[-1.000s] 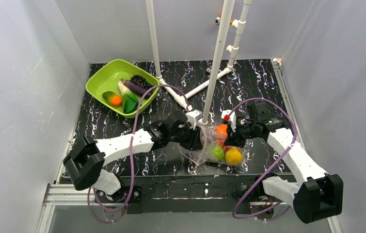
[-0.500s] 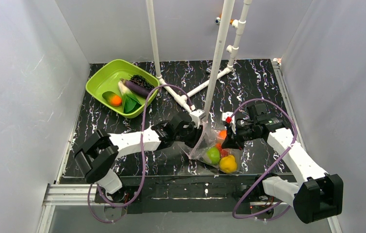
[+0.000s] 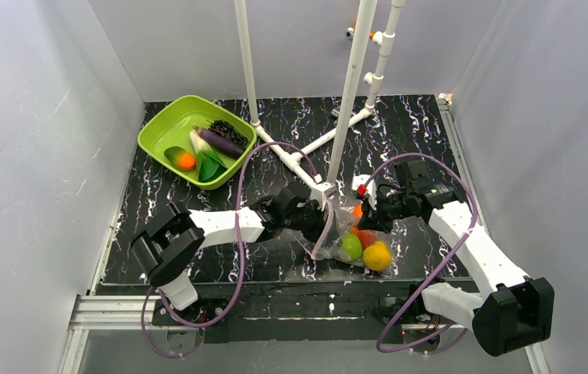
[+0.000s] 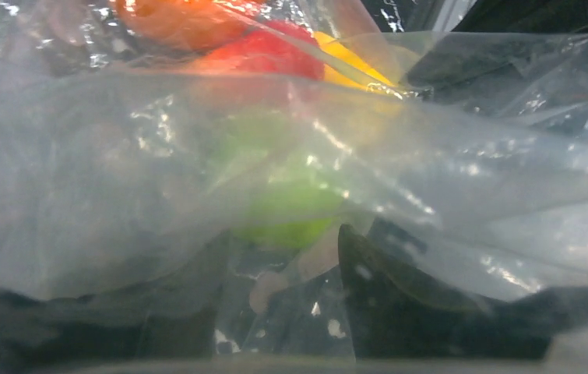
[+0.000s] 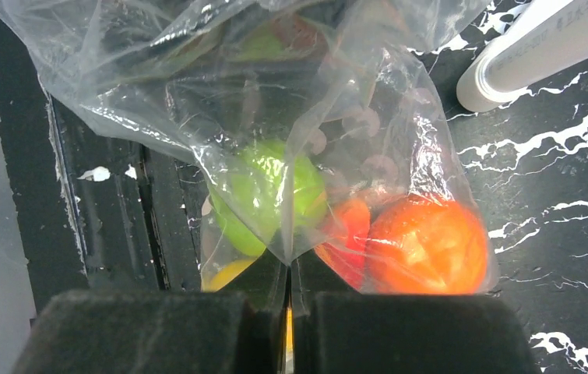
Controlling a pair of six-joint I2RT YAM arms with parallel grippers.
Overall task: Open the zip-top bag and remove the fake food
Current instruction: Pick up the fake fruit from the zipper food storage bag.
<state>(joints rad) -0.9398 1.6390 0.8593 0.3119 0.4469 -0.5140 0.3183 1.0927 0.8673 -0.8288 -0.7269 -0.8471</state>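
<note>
The bag point(image 3: 343, 231) lies near the front edge of the bench point(image 3: 431, 140), at the lower centre of the top view, between your two tools. It is not emptied. Through the plastic you can see an apple point(image 3: 350, 246), a lemon point(image 3: 377, 255), a red piece point(image 3: 364, 236) and an orange point(image 3: 358, 210) bunched together inside.

Your right tool point(image 5: 289, 290) is closed on a fold of the bag. Its wrist view shows the film pinched tight between the fingers, with the apple and orange just beyond. Your left tool point(image 4: 275, 308) sits at the bag's left side, where the pink zip strip point(image 3: 325, 234) runs. Its fingers stand apart. Film is draped ahead of them, and nothing is clamped between them as far as its wrist view shows. Whether the zip is parted, I cannot tell from any view.

Farther back, at the upper left of the top view, the tray point(image 3: 156, 128) holds a second orange point(image 3: 186, 161), an eggplant point(image 3: 220, 142), grapes point(image 3: 228, 128) and a leafy vegetable point(image 3: 206, 160), all outside the bag.

I judge you about half done: four pieces are out and four are in the bag. What is left is to take hold at the mouth with your left tool, spread it wide enough, and bring the four pieces out.
</note>
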